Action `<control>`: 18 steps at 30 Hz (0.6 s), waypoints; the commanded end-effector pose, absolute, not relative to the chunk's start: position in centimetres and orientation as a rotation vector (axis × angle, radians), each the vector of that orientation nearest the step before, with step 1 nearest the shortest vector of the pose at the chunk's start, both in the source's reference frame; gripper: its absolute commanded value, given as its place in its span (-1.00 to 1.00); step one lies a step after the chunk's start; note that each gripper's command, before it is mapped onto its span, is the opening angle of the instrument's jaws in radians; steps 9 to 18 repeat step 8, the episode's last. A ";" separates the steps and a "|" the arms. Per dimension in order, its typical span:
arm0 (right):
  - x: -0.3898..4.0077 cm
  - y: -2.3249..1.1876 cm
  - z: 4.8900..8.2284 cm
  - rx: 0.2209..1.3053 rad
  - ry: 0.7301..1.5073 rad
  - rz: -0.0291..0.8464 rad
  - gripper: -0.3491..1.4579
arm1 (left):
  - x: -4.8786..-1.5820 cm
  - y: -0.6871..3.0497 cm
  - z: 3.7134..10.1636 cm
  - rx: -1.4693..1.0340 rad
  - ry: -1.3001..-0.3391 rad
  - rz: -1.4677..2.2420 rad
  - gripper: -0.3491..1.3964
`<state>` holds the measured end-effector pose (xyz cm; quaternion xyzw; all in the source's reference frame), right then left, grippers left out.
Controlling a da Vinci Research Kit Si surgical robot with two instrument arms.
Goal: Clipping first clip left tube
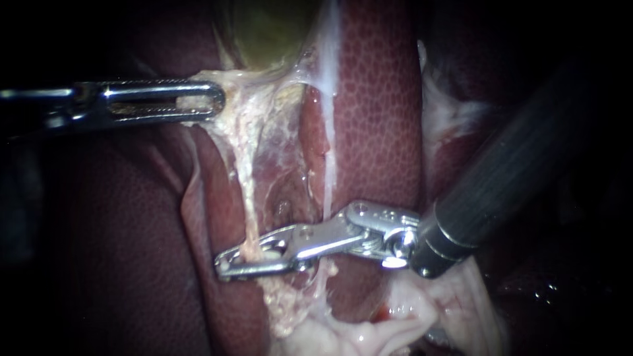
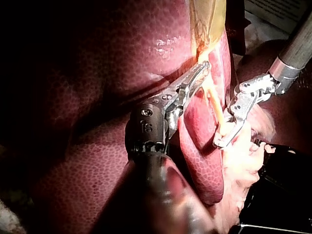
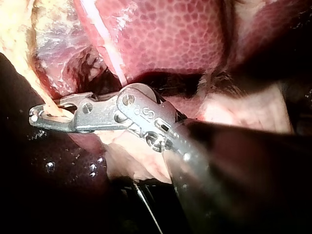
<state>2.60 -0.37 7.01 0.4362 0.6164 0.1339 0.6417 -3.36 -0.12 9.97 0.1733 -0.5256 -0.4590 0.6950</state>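
Closest to the endoscope is the dark shaft of the right instrument [image 1: 223,262], which comes in from the right and reaches across the liver [image 1: 376,99]. Its jaws are closed down on the left tube [image 1: 247,198], one on each side of the pale strand and their tips almost meeting beyond it. Whether a clip sits between them cannot be made out. The left instrument [image 1: 217,102] has its slotted jaws clamped on the pale tissue [image 1: 254,112] just under the gallbladder [image 1: 270,33], and it holds the tube taut and upright. The tube runs from that tissue down into the right instrument's jaws, well apart from a thinner white strand [image 1: 328,151] nearer the liver. The main risk seems to be that the clip lands only partway across the tube, or gathers the ragged fat beside it, if the jaws are not fully past the strand. Too hard a pull from the left instrument could also tear the thin tube at the clamped spot. Short letter markings show on the metal of both instruments; a printed sheet [image 2: 273,9] beyond the right instrument's shaft is too blurred to read.
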 end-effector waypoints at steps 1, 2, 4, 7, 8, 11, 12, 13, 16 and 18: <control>2.60 -0.37 7.01 0.995 1.405 0.305 -1.00 | -3.36 -0.12 9.97 0.387 -1.173 -1.024 -1.00; 2.60 -0.37 7.01 0.995 1.405 0.305 -1.00 | -3.36 -0.12 9.97 0.387 -1.173 -1.024 -1.00; 2.59 -0.37 7.02 0.995 1.405 0.305 -1.00 | -3.36 -0.12 9.97 0.387 -1.173 -1.024 -1.00; 2.59 -0.36 7.02 0.999 1.403 0.309 -1.00 | -3.35 -0.12 9.97 0.387 -1.173 -1.024 -1.00; 2.59 -0.36 7.03 1.000 1.403 0.309 -1.00 | -3.35 -0.12 9.97 0.387 -1.173 -1.024 -1.00; 2.59 -0.36 7.03 1.000 1.403 0.309 -1.00 | -3.35 -0.12 9.97 0.387 -1.173 -1.024 -1.00; 2.59 -0.36 7.03 1.000 1.403 0.309 -1.00 | -3.35 -0.12 9.97 0.387 -1.173 -1.024 -1.00; 2.59 -0.36 7.03 1.000 1.403 0.309 -1.00 | -3.35 -0.12 9.97 0.387 -1.173 -1.024 -1.00; 2.59 -0.36 7.03 1.000 1.403 0.309 -1.00 | -3.35 -0.12 9.97 0.387 -1.173 -1.024 -1.00; 2.59 -0.36 7.03 1.000 1.403 0.309 -1.00 | -3.35 -0.12 9.97 0.387 -1.173 -1.024 -1.00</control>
